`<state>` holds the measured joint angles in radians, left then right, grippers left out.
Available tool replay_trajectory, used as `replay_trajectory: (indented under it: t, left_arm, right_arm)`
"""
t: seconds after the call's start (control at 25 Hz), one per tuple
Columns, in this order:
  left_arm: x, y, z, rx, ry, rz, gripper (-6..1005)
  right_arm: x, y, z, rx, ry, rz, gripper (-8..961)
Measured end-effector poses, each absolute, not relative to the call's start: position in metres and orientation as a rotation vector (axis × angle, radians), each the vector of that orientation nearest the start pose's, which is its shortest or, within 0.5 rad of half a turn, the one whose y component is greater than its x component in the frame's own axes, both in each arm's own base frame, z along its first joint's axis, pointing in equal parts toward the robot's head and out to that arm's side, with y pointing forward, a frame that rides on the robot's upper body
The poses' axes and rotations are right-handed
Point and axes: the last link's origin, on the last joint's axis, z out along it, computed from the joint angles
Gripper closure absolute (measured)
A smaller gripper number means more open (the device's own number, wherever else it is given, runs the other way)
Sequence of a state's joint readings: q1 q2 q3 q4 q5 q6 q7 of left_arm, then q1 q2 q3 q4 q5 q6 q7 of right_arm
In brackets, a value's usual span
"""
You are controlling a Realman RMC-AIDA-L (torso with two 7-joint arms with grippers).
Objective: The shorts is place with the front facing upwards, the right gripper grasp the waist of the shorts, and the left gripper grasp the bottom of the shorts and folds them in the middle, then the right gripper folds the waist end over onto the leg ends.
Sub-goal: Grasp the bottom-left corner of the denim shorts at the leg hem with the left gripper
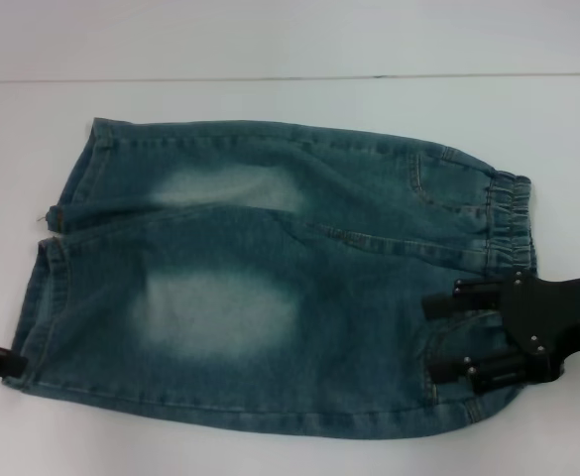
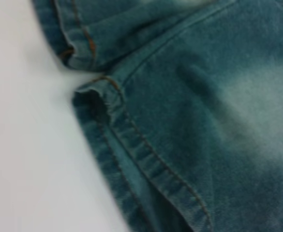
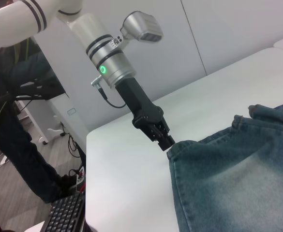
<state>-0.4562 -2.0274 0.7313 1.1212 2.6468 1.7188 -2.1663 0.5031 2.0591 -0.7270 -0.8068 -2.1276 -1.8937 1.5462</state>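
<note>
Lying flat, the shorts sit beneath the spread right tool, left tool's grip unclear.

This looks like a robotics lab or test room rather than a home. The plain white counter stands before bare pale wall panels. Beside it, a black computer keyboard sits at the counter's edge, and loose cables trail over the grey floor by a white wheeled stand. A person in dark blue trousers stands close, probably an operator.
</note>
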Motion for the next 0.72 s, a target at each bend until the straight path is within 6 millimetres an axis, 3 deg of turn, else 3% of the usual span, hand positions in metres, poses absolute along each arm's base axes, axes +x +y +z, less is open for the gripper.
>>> replay_trajectory:
  t: [0.36,0.72]
  left_arm:
    - [-0.3299,0.2996,0.0798,-2.415,-1.422,0.307,562]
    - [-0.3284,0.3004,0.0759,-2.419,-1.416,0.284,370]
  right_arm:
    - [0.2509,0.2919,0.0203,-3.051,0.685,0.634,99]
    - [0.2509,0.2933,0.0203,-3.048,0.681,0.625,99]
